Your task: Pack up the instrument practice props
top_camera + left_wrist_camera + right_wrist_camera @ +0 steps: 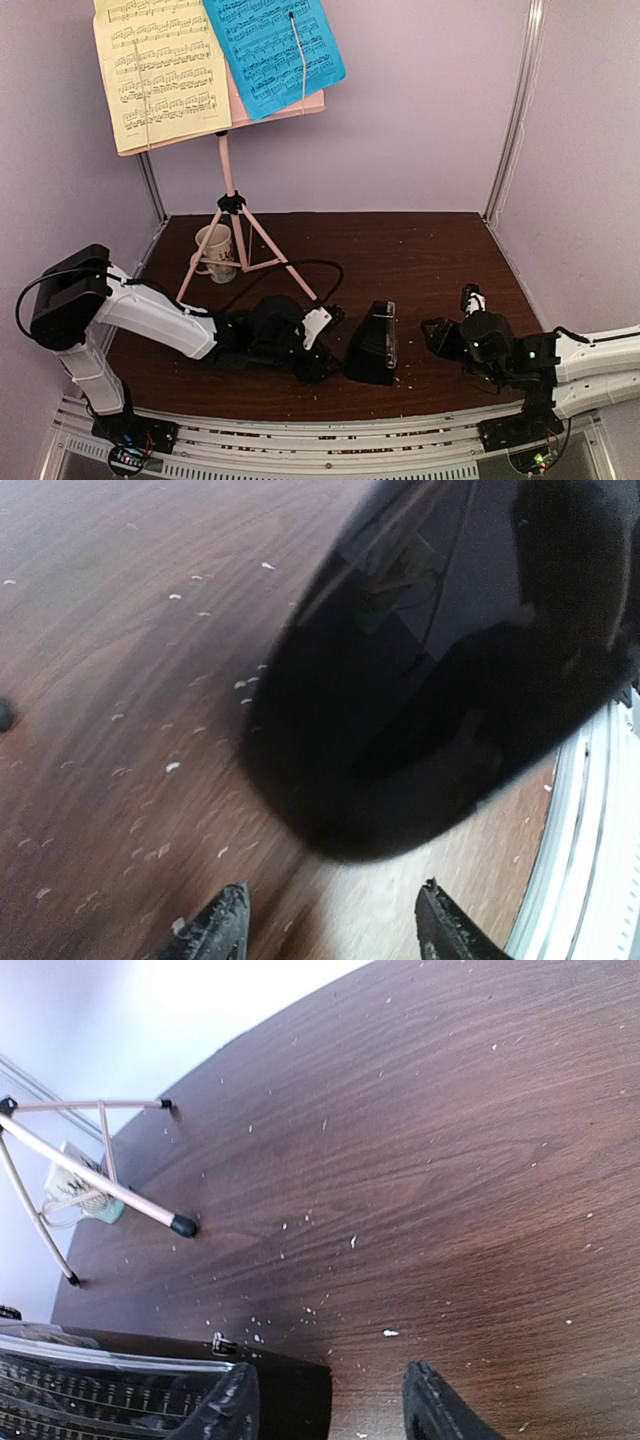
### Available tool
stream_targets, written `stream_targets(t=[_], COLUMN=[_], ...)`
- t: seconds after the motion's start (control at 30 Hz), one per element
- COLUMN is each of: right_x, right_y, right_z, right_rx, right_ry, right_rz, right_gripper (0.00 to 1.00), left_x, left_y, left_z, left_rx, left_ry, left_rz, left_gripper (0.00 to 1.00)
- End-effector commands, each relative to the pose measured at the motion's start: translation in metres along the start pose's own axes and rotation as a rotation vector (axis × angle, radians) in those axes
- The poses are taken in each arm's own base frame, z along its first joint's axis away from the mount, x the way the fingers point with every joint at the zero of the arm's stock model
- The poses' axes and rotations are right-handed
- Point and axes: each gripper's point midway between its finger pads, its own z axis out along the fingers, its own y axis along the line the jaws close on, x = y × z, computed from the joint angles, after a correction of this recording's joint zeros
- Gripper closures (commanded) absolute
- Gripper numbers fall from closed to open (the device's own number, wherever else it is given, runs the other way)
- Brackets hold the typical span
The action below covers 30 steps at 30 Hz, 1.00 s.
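Note:
The pink music stand stands at the back left on tripod legs. It holds a yellow page and a blue page. The black pyramid metronome stands upright on the table near the front centre. It fills the upper right of the left wrist view as a dark blur, and its clear-fronted face shows at the bottom left of the right wrist view. My left gripper is open and empty just left of the metronome. My right gripper is open and empty just right of it.
A beige mug sits between the tripod legs. A black cable loops over the table from the left arm. Small white crumbs dot the dark wood table. Purple walls enclose the back and sides.

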Motion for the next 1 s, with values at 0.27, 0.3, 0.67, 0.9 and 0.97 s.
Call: stream_targets(t=[0.27, 0.3, 0.67, 0.9, 0.97], right_x=[0.005, 0.006, 0.016, 0.015, 0.012], right_y=[-0.031, -0.030, -0.031, -0.032, -0.034], right_z=[-0.009, -0.009, -0.012, -0.018, -0.021], right_rx=[0.030, 0.020, -0.026, -0.062, -0.055], right_ry=[-0.021, -0.018, 0.017, 0.012, 0.006], right_rz=[-0.034, -0.030, -0.025, -0.009, -0.013], right_gripper=[0.43, 0.42, 0.23, 0.17, 0.16], left_x=[-0.123, -0.131, -0.168, -0.164, -0.157], left_y=[-0.051, -0.056, -0.088, -0.099, -0.097], left_z=[-0.090, -0.091, -0.064, -0.028, -0.019], left_rx=[0.156, 0.172, 0.414, 0.549, 0.557], left_ry=[-0.240, -0.226, -0.137, -0.114, -0.091], left_rz=[0.204, 0.228, 0.505, 0.578, 0.583], left_gripper=[0.11, 0.10, 0.07, 0.07, 0.08])
